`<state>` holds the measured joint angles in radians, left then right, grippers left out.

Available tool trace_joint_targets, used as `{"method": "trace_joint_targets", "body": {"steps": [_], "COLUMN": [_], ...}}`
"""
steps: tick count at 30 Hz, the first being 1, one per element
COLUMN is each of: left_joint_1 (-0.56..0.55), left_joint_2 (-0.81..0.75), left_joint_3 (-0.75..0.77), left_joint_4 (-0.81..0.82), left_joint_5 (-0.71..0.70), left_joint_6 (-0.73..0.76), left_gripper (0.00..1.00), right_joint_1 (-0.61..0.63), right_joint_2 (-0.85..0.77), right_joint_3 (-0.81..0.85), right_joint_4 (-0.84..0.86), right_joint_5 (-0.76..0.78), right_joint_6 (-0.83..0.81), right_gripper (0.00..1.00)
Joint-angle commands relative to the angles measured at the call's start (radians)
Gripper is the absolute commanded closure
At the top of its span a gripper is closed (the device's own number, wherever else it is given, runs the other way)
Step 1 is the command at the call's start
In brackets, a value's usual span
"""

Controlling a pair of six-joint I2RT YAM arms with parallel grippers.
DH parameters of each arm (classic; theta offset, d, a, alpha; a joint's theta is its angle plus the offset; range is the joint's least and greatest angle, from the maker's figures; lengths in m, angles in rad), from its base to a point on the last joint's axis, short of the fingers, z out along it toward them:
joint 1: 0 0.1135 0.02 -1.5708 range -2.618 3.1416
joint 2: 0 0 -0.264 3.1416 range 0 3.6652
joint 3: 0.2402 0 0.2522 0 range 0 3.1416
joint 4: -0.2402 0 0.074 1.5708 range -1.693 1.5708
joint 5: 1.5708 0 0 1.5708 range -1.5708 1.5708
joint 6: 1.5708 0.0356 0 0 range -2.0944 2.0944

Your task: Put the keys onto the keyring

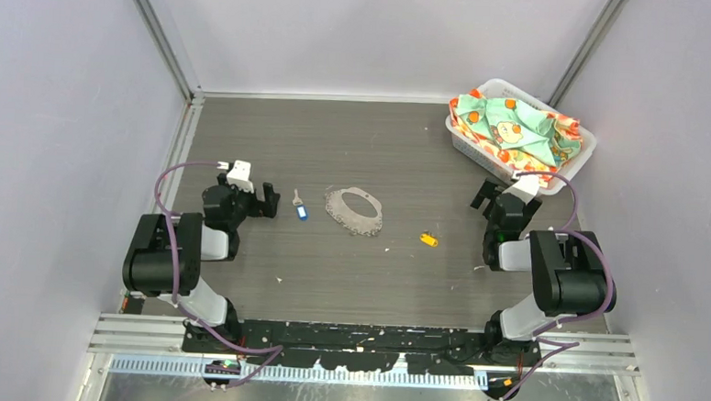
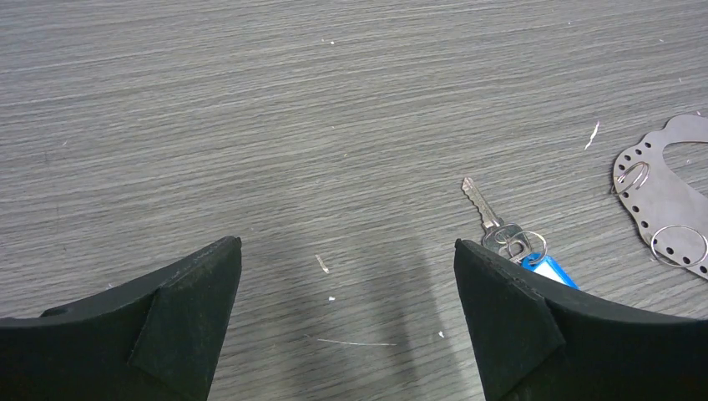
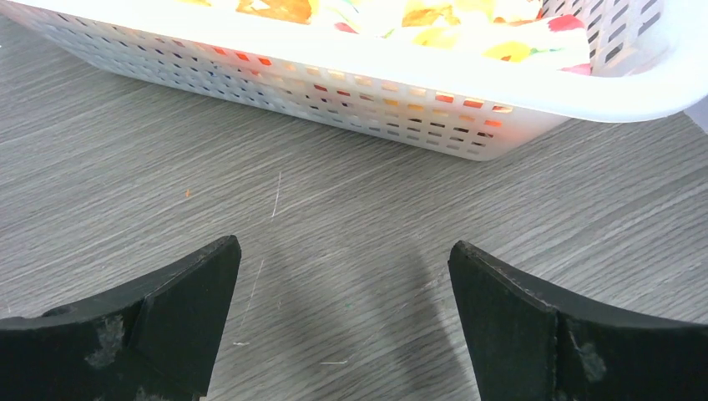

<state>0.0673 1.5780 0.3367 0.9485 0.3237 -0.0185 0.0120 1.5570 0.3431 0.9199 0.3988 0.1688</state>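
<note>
Toward table's (image 1: 329, 282) left edge, our left gripper (image 2: 346, 244) gapes empty beside blue key (image 2: 488, 213) — right gripper (image 3: 342, 244) likewise; next, shift right & pinch.

In the left wrist view the keyring (image 2: 666, 200) runs off the right edge, only its left part showing. Just left of it, the blue key (image 2: 508, 236) has its plastic head partly covered by a finger (image 2: 534, 334). From above, the yellow key (image 1: 430, 240), right of the keyring, is too small to show its blade. The basket (image 3: 434, 100) is cut by the right wrist view's top edge, its cloth (image 3: 434, 12) a mere strip.
</note>
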Motion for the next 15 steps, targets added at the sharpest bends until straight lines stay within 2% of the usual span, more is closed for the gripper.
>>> {"method": "trace_joint_targets", "body": {"steps": [1,7,9,11,12,14,15], "left_joint_1": [-0.003,-0.003,-0.003,0.009,0.016,0.017,0.017], "left_joint_2": [-0.021,-0.02,-0.022,-0.024,-0.032,-0.047,-0.053], "left_joint_3": [0.016,0.018,0.016,0.012,0.017,0.021,0.026], "left_joint_4": [0.034,0.031,0.033,0.045,0.029,0.012,-0.013], "left_joint_5": [-0.009,-0.008,-0.007,0.012,0.029,0.035,0.035], "left_joint_6": [0.015,0.015,0.015,0.009,0.006,0.009,0.011], "left_gripper": [0.0,0.0,0.0,0.0,0.0,0.0,0.0], "right_joint_1": [0.002,0.002,0.006,0.022,0.021,0.022,0.021], "right_joint_2": [-0.005,-0.018,-0.101,-0.194,-0.223,-0.273,-0.308], "right_joint_3": [-0.008,-0.003,0.045,0.182,0.236,0.268,0.288], "right_joint_4": [0.068,0.05,-0.123,-0.43,-0.52,-0.544,-0.582], "right_joint_5": [0.045,0.072,0.083,0.082,0.073,0.034,0.049], "right_joint_6": [0.03,0.036,0.032,0.052,0.13,0.332,0.491], "right_gripper": [0.0,0.0,0.0,0.0,0.0,0.0,0.0]}}
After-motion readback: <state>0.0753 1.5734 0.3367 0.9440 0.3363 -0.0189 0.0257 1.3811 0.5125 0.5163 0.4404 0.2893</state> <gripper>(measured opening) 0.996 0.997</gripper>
